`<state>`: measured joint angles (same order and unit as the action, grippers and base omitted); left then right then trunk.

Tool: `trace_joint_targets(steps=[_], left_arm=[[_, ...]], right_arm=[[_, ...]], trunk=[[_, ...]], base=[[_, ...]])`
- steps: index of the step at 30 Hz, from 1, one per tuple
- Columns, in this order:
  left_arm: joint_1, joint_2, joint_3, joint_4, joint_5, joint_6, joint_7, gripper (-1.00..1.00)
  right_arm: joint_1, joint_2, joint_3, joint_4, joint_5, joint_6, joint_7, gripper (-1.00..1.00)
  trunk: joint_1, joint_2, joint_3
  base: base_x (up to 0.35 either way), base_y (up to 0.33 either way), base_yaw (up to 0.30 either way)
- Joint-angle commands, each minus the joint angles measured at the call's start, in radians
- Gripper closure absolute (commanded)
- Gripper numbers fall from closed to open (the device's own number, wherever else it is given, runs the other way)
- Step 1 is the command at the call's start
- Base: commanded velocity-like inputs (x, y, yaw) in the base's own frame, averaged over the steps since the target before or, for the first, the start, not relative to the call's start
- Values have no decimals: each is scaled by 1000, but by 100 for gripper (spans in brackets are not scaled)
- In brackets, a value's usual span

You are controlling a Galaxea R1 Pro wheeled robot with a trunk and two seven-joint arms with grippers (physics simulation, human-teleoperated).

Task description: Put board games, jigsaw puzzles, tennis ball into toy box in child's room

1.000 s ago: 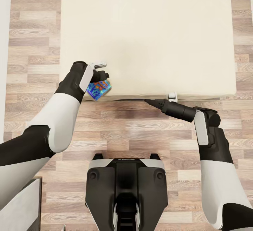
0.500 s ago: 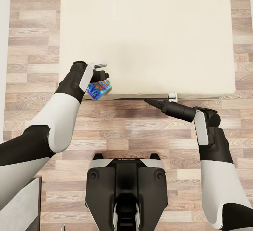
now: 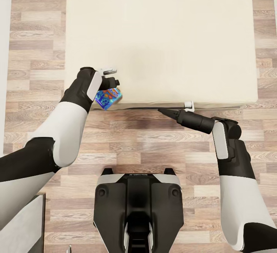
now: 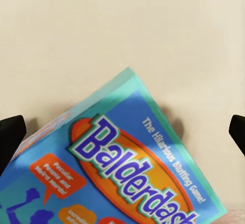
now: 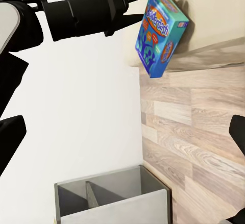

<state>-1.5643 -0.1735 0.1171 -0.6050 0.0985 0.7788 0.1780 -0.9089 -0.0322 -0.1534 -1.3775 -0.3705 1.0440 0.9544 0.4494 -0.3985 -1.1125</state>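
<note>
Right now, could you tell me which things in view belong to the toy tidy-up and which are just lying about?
Belongs to the job:
- blue board game, lying at the bed's edge below the left gripper
- bed

Just lying about:
- grey divided bin
- wood floor

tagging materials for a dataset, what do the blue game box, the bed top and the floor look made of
The blue game box looks like printed glossy cardboard: sharp edges, busy lettering, lying below the open left tool. The bed top looks like matte beige fabric or foam, plain and soft-edged. The floor looks like wood planks, with visible grain and seams; possibly laminate.
</note>
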Motion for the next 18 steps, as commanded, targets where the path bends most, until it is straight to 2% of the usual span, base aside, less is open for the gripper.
trace_joint_targets(steps=[1, 6, 13, 18], left_arm=[[0, -1, 5, -1, 10, 3, 8, -100], [0, -1, 4, -1, 10, 3, 8, -100], [0, -1, 4, -1, 10, 4, 8, -100], [0, -1, 5, -1, 10, 4, 8, -100]], right_arm=[[-1, 0, -1, 0, 4, 3, 6, -100], [-1, 0, -1, 0, 4, 3, 6, -100], [-1, 0, -1, 0, 4, 3, 6, -100], [-1, 0, -1, 0, 4, 3, 6, -100]], trunk=[[1, -2, -1], [1, -2, -1], [1, -2, -1], [1, -2, -1]], base=[[0, 0, 0], [-16, 0, 0], [-132, 0, 0], [-46, 0, 0]])
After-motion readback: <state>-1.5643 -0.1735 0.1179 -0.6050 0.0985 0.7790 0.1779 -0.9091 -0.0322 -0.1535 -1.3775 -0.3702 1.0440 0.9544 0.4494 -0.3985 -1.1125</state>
